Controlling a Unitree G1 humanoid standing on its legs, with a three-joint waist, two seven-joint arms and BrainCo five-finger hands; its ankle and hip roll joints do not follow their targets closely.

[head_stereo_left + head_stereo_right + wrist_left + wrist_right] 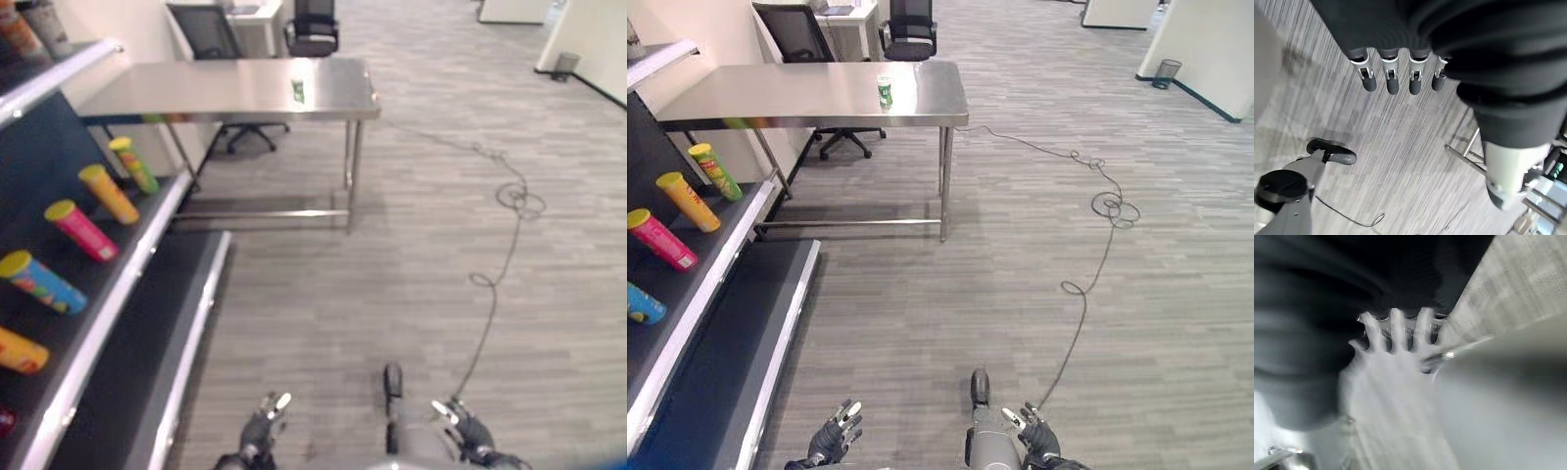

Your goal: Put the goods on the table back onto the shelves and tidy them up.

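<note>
A small green-and-white can (884, 91) stands upright on the steel table (774, 98), near its front edge and right end — well apart from both hands. On the dark shelf (147, 245) at the left, bright tubes (109, 194) lie tilted in a row. The left hand (835, 435) hangs low over the grey floor, fingers straight, holding nothing; the right hand (1034, 431) — also low — looks loosely spread and empty.

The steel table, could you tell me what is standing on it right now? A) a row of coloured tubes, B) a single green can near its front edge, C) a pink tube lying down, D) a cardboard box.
B: a lone green can stands upright on the steel table; the coloured tubes lie on the shelf.
</note>
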